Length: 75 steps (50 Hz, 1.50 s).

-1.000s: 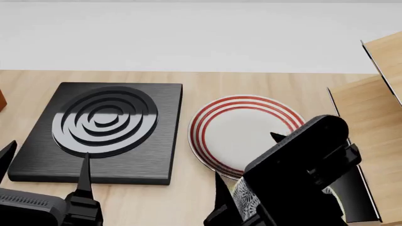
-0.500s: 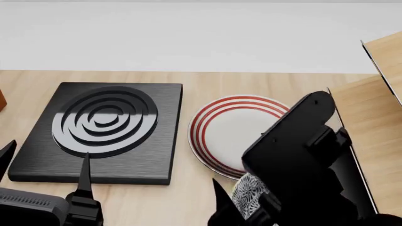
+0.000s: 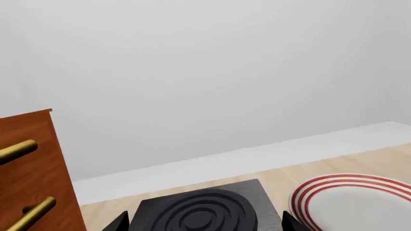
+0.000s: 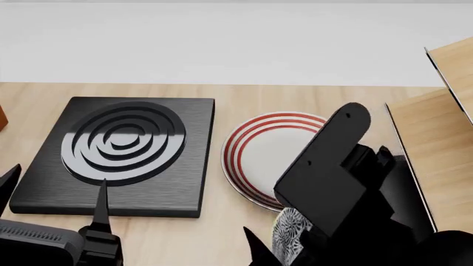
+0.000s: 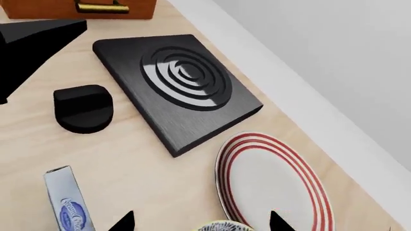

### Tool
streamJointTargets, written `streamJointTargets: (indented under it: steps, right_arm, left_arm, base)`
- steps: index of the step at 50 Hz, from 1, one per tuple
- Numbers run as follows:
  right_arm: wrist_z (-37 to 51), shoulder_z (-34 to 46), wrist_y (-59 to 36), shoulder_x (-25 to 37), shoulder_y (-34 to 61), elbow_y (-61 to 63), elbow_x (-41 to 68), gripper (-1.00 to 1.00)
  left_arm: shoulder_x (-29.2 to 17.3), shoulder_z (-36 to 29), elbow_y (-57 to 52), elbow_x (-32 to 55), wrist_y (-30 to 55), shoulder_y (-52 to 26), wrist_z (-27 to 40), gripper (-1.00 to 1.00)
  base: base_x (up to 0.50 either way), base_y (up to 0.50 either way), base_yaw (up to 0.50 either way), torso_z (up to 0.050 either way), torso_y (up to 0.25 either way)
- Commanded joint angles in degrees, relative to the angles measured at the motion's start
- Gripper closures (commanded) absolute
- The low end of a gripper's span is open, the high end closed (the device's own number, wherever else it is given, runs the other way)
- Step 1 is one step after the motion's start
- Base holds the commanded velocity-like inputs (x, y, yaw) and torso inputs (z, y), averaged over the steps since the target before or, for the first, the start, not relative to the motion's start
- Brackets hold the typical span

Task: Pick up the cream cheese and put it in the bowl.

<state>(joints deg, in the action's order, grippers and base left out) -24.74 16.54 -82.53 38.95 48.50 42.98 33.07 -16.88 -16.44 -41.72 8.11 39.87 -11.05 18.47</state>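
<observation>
The reach is in hand: nothing is grasped yet. In the right wrist view the cheese lies on the table at lower left of frame, apart from the stove and knob. The right gripper shows two tips spread wide at the bottom edge, holding nothing. Next, I judge, it must descend over the bowl and close.

The bowl is mostly hidden behind the right arm at lower centre of the head view; only a patterned sliver shows, beside the plate. The cheese is absent from the head view. The left gripper sits lower left, tips apart, empty.
</observation>
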Motion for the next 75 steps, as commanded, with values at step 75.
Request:
streamJointTargets:
  steps: [75]
  right_arm:
    - [-8.61,17.7,12.98,4.03,2.17,-3.02,0.46,-1.0]
  left_arm:
    - [-1.23,-0.86,0.34,1.34,0.28,-0.7,1.6,-1.0]
  base:
    - [0.0,0.0,0.0,0.0,0.0]
